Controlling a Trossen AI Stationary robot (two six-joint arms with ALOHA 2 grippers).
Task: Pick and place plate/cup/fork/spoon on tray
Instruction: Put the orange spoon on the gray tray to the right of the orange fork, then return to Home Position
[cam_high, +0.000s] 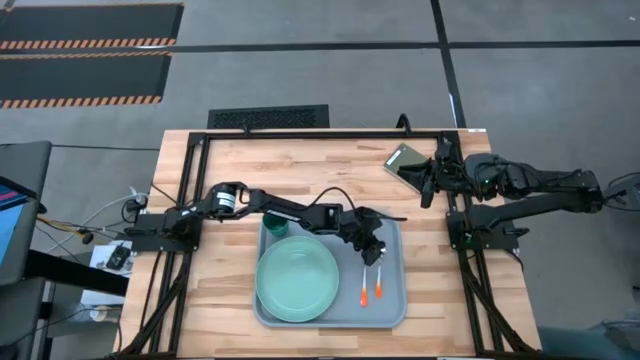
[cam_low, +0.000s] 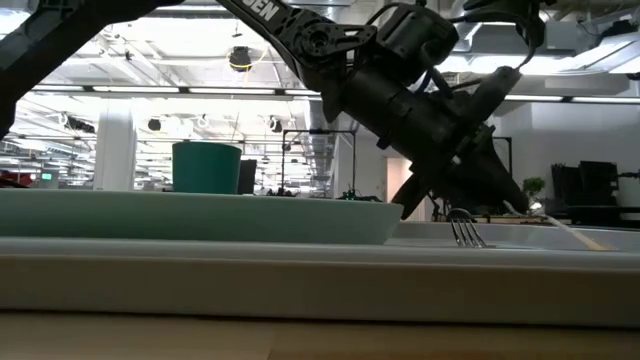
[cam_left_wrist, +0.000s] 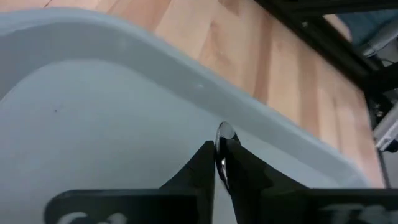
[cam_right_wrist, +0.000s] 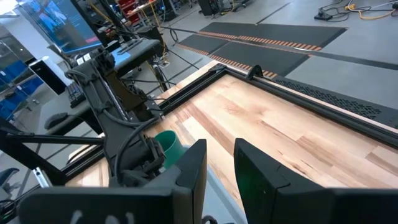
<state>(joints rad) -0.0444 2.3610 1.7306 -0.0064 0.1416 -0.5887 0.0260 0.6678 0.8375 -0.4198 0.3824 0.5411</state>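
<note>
The pale blue-grey tray (cam_high: 392, 300) holds the mint-green plate (cam_high: 297, 280), with the dark teal cup (cam_high: 275, 226) in its far left corner. The fork (cam_high: 364, 285) lies on the tray's right part, its tines (cam_low: 465, 234) showing in the low view. The spoon (cam_high: 381, 284) lies beside it on the right. My left gripper (cam_high: 375, 252) reaches low into the tray and is shut on the spoon's metal end. My right gripper (cam_right_wrist: 221, 163) waits open, raised over the table's far right corner. My left gripper pinches the spoon's silver bowl end (cam_left_wrist: 224, 134) between its two fingertips, and the metal shows edge-on between them. The fingers slant down from the table's left side. The spoon's orange handle (cam_high: 380, 294) points to the near edge and seems to lie on the tray.
A small green-grey flat rectangle (cam_high: 405, 158) lies at the far right, close to my right gripper. A black frame (cam_high: 300, 134) borders the table. Bare wood (cam_high: 225, 290) lies left of the tray.
</note>
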